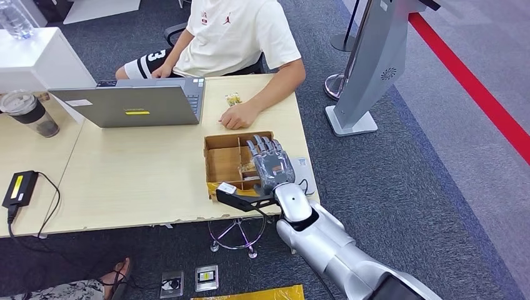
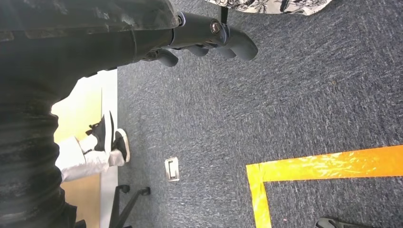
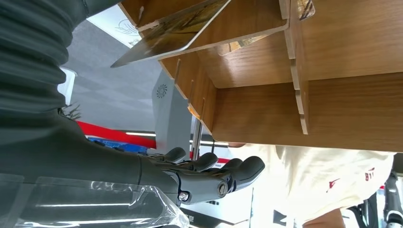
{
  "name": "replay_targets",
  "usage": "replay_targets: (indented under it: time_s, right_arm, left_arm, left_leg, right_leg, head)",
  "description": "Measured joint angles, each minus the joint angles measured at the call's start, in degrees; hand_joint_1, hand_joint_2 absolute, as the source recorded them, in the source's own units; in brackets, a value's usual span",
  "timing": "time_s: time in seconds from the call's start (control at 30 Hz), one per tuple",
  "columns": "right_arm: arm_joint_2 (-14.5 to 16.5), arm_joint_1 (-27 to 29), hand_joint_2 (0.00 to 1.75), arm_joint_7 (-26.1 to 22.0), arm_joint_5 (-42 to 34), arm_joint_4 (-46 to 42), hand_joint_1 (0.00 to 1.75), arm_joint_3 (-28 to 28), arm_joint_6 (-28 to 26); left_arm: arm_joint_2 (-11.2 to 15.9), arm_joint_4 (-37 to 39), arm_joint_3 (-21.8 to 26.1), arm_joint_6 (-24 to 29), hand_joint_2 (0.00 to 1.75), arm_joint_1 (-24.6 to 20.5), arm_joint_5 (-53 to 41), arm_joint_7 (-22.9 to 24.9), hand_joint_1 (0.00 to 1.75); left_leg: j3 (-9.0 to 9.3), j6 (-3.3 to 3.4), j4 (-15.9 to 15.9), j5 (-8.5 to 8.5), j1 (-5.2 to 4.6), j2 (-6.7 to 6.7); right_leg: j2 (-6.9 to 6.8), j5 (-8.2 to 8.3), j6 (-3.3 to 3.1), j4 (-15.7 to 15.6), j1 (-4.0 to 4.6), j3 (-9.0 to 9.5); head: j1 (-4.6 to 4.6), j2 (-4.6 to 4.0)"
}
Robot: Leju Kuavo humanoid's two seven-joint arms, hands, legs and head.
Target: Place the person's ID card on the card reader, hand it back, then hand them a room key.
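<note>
Right hand: the right hand (image 1: 271,164) reaches over the wooden divided box (image 1: 224,164) at the near right corner of the surface (image 1: 144,181), palm down. In the right wrist view its fingers (image 3: 237,170) are stretched out side by side, only slightly apart, and grip nothing.
Left hand: the left hand (image 2: 209,40) hangs above the grey carpet (image 2: 266,104). Its fingers (image 2: 240,42) are loosely curled and hold nothing.
Card: in the right wrist view a flat card (image 3: 166,33) leans tilted inside one compartment of the box, against a wooden divider. Whether it is the ID card or a room key cannot be told.
Wrist camera: a small black device (image 1: 240,199) with a white tag is the camera mounted on the right wrist, held above the near edge of the surface.
Person: a person in a white T-shirt (image 1: 231,34) sits at the far side of the surface, one hand (image 1: 237,117) resting on the wood just beyond the box.
Other things: an open grey laptop (image 1: 134,103) stands in front of the person; a dark cup with a lid (image 1: 31,114) stands on the left; a black box with a yellow label (image 1: 20,187) lies at the left edge with a cable.
</note>
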Motion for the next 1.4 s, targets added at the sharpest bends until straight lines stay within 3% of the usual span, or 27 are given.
replay_targets:
  time_s: [0.23, 0.47, 0.53, 0.63, 0.73, 0.8, 1.4]
  right_arm:
    - [-0.6, 0.1, 1.75, -0.4, -0.3, 0.4, 0.00, -0.9, -1.3]
    - [-1.3, 1.1, 1.75, -1.0, -0.1, -0.8, 0.17, -1.9, -1.6]
    - [-1.4, 1.5, 1.75, -1.0, 0.0, -1.6, 0.40, -2.1, -1.5]
    - [-1.6, 1.8, 1.75, -1.0, 0.1, -2.4, 0.97, -2.4, -1.3]
    - [-1.8, 2.3, 1.75, -1.0, 0.3, -3.5, 1.35, -2.4, -0.8]
    - [-1.9, 2.7, 1.75, -0.8, 0.3, -4.3, 1.51, -2.5, -0.4]
    - [-3.4, 4.0, 1.75, -0.6, 0.9, -8.7, 1.51, -3.3, 0.8]
  left_arm:
    - [0.0, 0.0, 0.0, -0.3, 1.75, 0.0, 0.0, -0.3, 0.00]
    - [0.1, 0.0, 0.0, -1.1, 1.75, 0.0, -0.1, -0.7, 0.00]
    - [0.1, 0.0, 0.0, -1.1, 1.75, 0.0, -0.1, -0.7, 0.00]
    - [0.1, 0.0, 0.0, -1.1, 1.75, 0.0, -0.1, -0.8, 0.00]
    - [0.1, 0.0, 0.0, -1.2, 1.75, 0.0, -0.1, -0.9, 0.00]
    - [0.1, 0.0, 0.0, -1.3, 1.75, 0.0, -0.1, -0.9, 0.00]
    - [0.5, 0.0, 0.0, -1.7, 1.75, 0.0, -0.1, -1.5, 0.00]
  left_leg:
    - [0.00, 0.00, 0.0, 0.00, 0.00, 0.00]
    - [0.00, 0.00, 0.0, 0.00, 0.00, 0.00]
    - [0.00, 0.00, 0.0, 0.00, 0.00, 0.00]
    - [0.00, 0.00, 0.0, 0.00, 0.00, 0.00]
    - [0.01, 0.00, 0.0, 0.00, 0.00, 0.00]
    - [0.01, 0.00, 0.0, 0.00, 0.00, 0.00]
    - [0.00, 0.00, 0.0, 0.00, 0.00, 0.00]
  right_leg:
    - [0.00, 0.00, 0.00, 0.0, 0.00, 0.00]
    - [0.00, 0.00, 0.00, 0.0, 0.00, 0.00]
    - [0.00, 0.00, 0.00, 0.0, 0.00, 0.00]
    - [0.00, 0.00, 0.00, 0.0, 0.00, 0.00]
    - [0.00, 0.00, 0.00, 0.0, 0.00, 0.00]
    - [0.00, 0.00, 0.00, 0.0, 0.00, 0.00]
    - [0.00, 0.00, 0.00, 0.0, 0.00, 0.00]
  head:
    - [-0.01, 0.00]
    - [-0.01, 0.00]
    - [-0.01, 0.00]
    - [-0.01, 0.00]
    - [0.00, 0.00]
    - [0.00, 0.00]
    - [-0.01, 0.00]
